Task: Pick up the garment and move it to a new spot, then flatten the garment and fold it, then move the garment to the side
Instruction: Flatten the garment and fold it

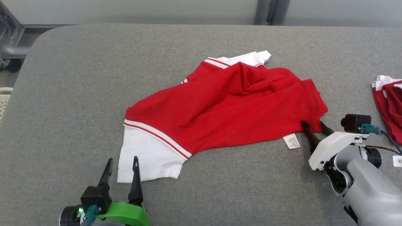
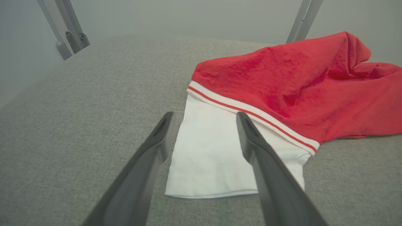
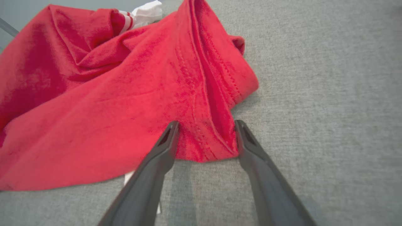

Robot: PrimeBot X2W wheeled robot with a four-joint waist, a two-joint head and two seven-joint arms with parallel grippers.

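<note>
A red garment (image 1: 226, 103) with white sleeves and striped trim lies crumpled in the middle of the grey table (image 1: 78, 78). One white sleeve (image 1: 147, 157) spreads flat at its near left, and a white care label (image 1: 291, 141) sticks out at its near right edge. My left gripper (image 1: 122, 161) is open, its fingertips (image 2: 241, 121) straddling the sleeve's (image 2: 207, 150) left part. My right gripper (image 1: 313, 126) is open at the red hem corner (image 3: 207, 147), which lies between its fingers (image 3: 171, 138).
A second red and white garment (image 1: 388, 103) lies at the table's right edge. Metal frame legs (image 1: 265, 12) stand beyond the far edge, and a grey cart part (image 1: 9, 44) sits at the far left. Bare grey table surrounds the garment.
</note>
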